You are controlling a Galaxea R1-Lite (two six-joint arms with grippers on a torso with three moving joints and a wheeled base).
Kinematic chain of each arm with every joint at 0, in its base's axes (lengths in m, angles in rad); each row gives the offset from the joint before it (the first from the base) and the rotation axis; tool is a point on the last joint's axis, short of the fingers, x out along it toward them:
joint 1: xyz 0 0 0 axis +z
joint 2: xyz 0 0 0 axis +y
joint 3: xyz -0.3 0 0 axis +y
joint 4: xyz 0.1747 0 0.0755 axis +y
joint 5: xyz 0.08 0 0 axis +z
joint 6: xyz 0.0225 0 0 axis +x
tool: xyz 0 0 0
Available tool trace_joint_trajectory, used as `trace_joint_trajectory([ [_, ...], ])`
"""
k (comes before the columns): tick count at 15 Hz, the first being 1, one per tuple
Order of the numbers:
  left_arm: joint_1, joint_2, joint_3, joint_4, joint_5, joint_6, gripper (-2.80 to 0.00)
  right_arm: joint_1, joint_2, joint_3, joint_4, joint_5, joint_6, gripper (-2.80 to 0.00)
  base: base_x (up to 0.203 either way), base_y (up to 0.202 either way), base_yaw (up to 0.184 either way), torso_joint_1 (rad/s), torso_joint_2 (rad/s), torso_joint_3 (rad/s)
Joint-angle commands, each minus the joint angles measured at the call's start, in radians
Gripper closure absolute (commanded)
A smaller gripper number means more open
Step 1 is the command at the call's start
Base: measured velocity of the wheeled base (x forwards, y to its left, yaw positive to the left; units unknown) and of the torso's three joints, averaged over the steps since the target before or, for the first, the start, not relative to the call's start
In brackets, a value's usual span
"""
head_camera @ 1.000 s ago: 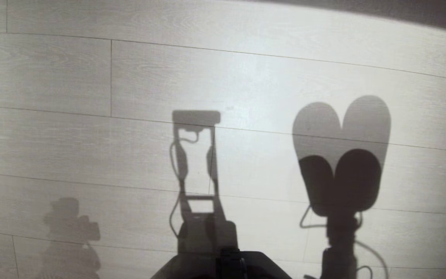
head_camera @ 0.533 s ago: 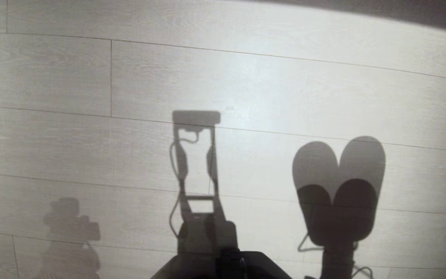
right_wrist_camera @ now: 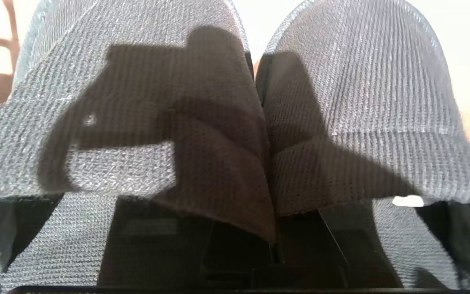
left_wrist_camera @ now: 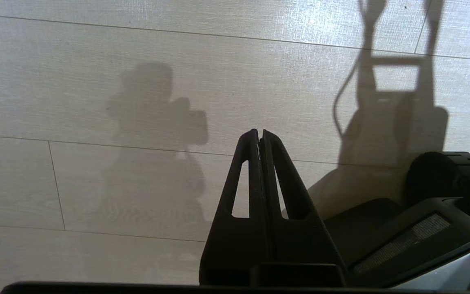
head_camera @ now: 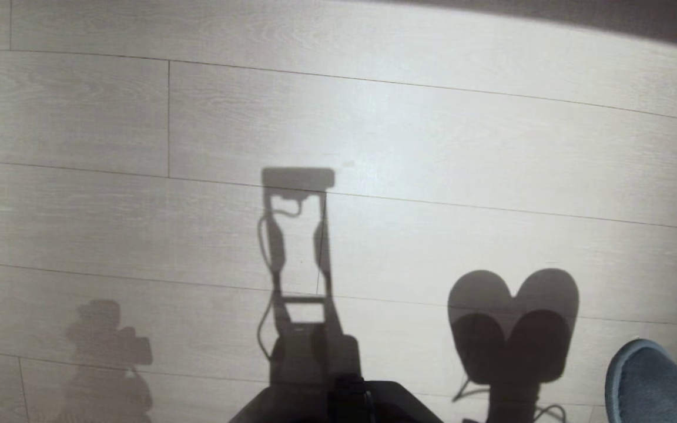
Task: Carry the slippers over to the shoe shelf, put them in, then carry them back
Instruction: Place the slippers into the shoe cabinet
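Observation:
The grey-blue slippers [head_camera: 644, 382] show their toes at the lower right corner of the head view, held above the floor. In the right wrist view the two slippers [right_wrist_camera: 353, 102] fill the picture side by side, their inner edges pressed together. My right gripper [right_wrist_camera: 273, 249] is shut on those inner edges, its fingers mostly hidden under the fabric bands. My left gripper [left_wrist_camera: 259, 132] hangs parked over the floor beside the base, shut with nothing in it. The shoe shelf is out of view.
Pale wood-plank floor [head_camera: 197, 117] fills the head view. The slippers' heart-shaped shadow [head_camera: 512, 329] lies on it at the lower right. My dark base [head_camera: 338, 402] sits at the near edge, and the base [left_wrist_camera: 422, 228] also shows beside the left gripper.
The slippers' shadow has slid down the floor toward the base. The slippers' toes have come into the head view at the lower right. The left arm has not moved.

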Motion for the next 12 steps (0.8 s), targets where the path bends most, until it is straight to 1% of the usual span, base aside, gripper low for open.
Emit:
trace_joint_trajectory([
  [1,0.0,0.0,0.002,0.0,0.001,-0.003,0.0,0.0,0.003,0.004,0.029,0.003,0.0,0.0,0.0,0.0,0.0,0.0,0.0,0.0],
  [3,0.0,0.0,0.002,0.0,0.001,-0.003,0.0,0.0,0.003,0.004,0.029,0.003,0.005,0.0,0.0,0.0,0.0,0.003,0.0,0.073],
  [12,0.0,0.001,0.002,0.0,0.001,-0.005,0.0,-0.001,0.003,0.004,0.029,0.003,0.005,0.0,0.0,0.0,0.0,0.001,0.0,0.198],
])
